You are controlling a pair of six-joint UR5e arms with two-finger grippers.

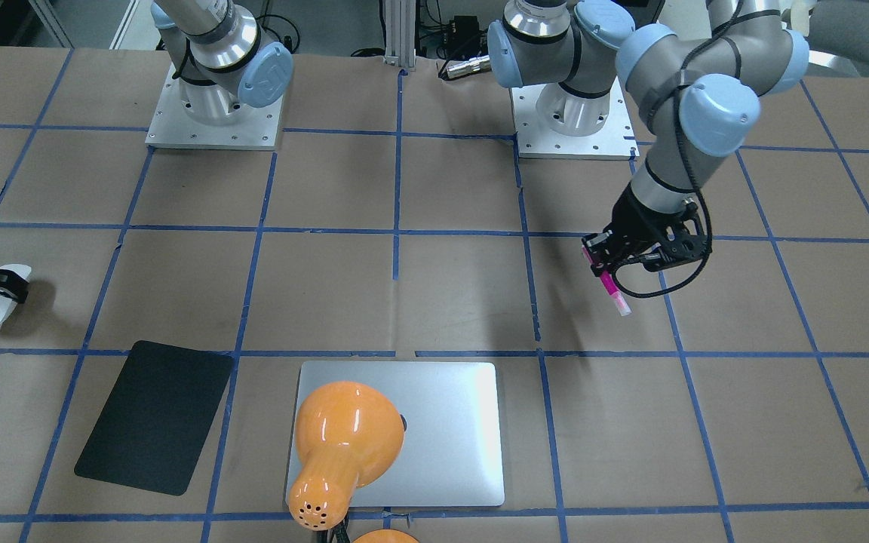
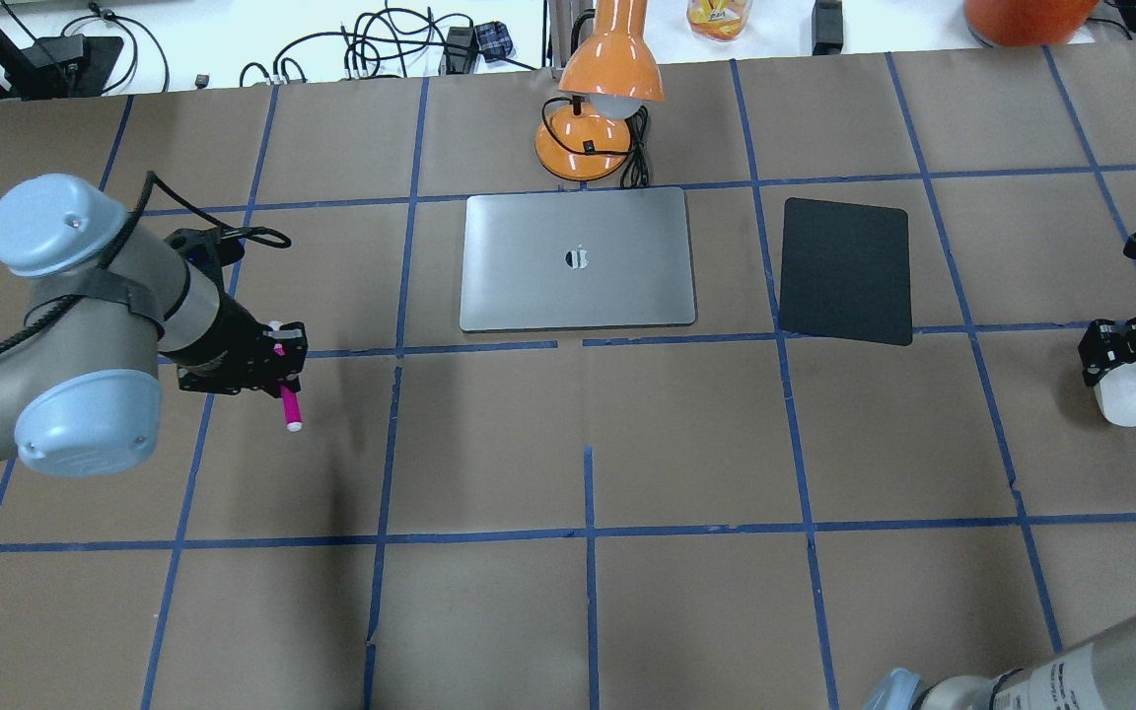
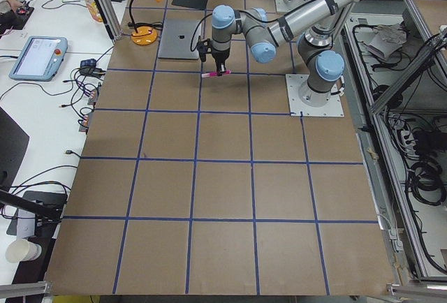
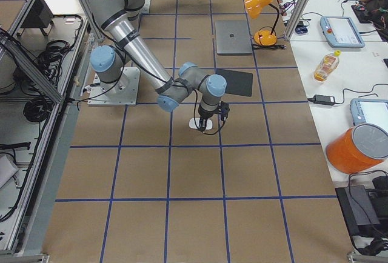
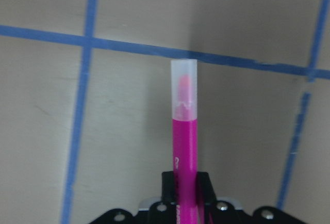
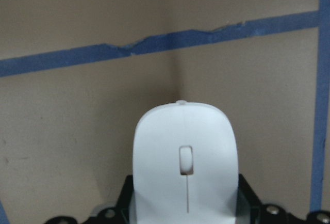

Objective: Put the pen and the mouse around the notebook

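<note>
The left gripper point(image 2: 279, 357) is clamping the pen point(image 2: 289, 406), cap end sticking out past its jaws. The right gripper point(image 2: 1125, 363) is pinching the mouse point(image 2: 1126, 402). The overhead view is showing the notebook point(image 2: 578, 258)'s dark centre logo, well apart from both jaws. From the front the lamp point(image 1: 344, 437) is partly covering it. The pen's white print is too blurred to read.

No word reads clearly: a dark logo point(image 2: 578, 258) on the notebook point(image 2: 519, 291) (far from both jaws), a faint white mark point(image 5: 177, 161) on the pen point(image 5: 184, 136) just past the jaws.
</note>
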